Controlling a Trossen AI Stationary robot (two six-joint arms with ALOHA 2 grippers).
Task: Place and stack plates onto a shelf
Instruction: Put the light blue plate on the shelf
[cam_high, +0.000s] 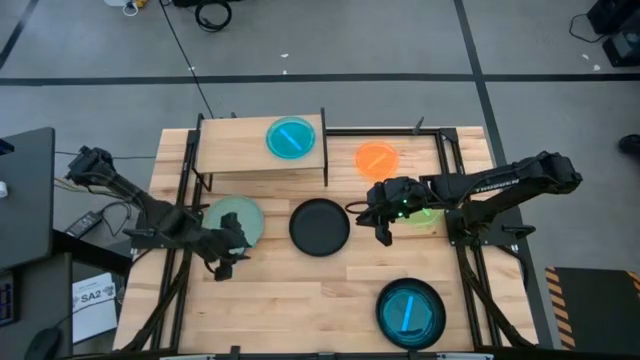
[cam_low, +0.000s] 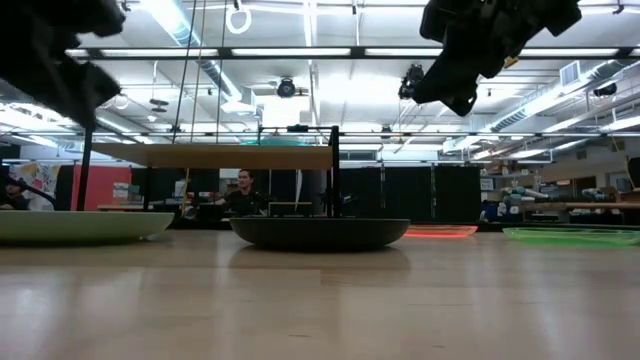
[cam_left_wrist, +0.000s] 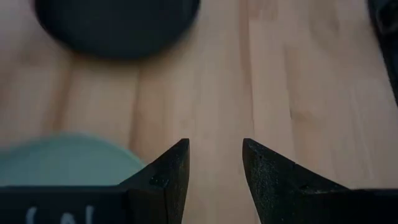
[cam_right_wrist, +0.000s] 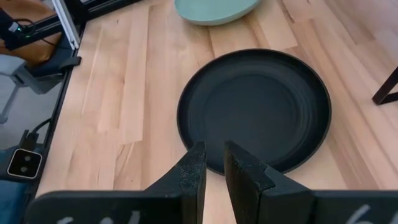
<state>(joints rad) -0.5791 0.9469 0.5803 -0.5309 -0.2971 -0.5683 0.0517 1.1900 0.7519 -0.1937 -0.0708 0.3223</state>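
Observation:
A blue plate (cam_high: 291, 138) lies on the shelf (cam_high: 235, 152), a small light-wood board on black legs at the far left. On the table rest a mint plate (cam_high: 237, 218), a black plate (cam_high: 320, 226), an orange plate (cam_high: 377, 159) and a green plate (cam_high: 428, 214), which is partly under my right arm. My left gripper (cam_left_wrist: 214, 163) stands open above bare wood beside the mint plate's (cam_left_wrist: 62, 160) near edge. My right gripper (cam_right_wrist: 213, 163) hangs high over the right rim of the black plate (cam_right_wrist: 255, 106). Its fingers are a narrow gap apart with nothing between them.
A second black plate with a blue plate in it (cam_high: 410, 312) sits at the near right. Black frame rails (cam_high: 455, 160) run along the table's sides. Bare wood lies between the mint plate and the near edge. A person shows in the room behind (cam_low: 243, 190).

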